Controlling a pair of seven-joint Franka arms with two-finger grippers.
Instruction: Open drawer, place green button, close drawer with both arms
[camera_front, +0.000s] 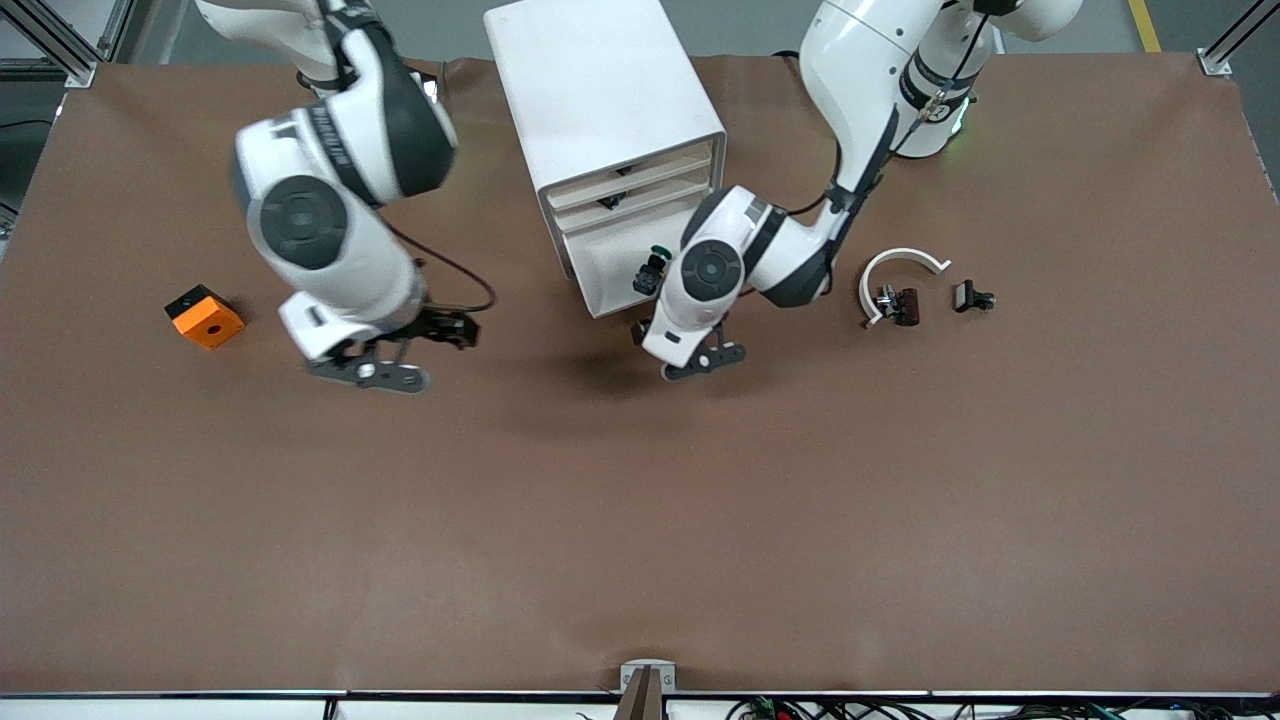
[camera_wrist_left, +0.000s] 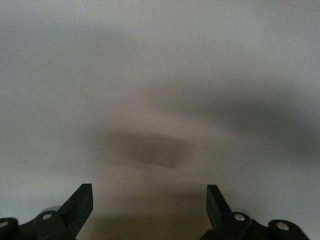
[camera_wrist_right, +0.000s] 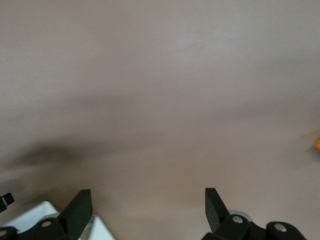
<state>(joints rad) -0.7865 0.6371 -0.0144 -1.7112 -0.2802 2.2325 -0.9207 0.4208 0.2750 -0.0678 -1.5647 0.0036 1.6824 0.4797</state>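
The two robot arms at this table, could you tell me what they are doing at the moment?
Neither arm holds anything. The lowest drawer of the white cabinet is pulled out, and the green-capped button sits in it. The left gripper hangs open over the table just in front of that drawer. The right gripper hangs open over bare table between the cabinet and an orange cube. The drawer is not yet shut.

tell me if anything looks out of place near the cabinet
The lowest white tray-like drawer of the tall white rounded cabinet is pulled out, with the tiny green-capped black button lying in it. Both pincers are open and empty over bare table.
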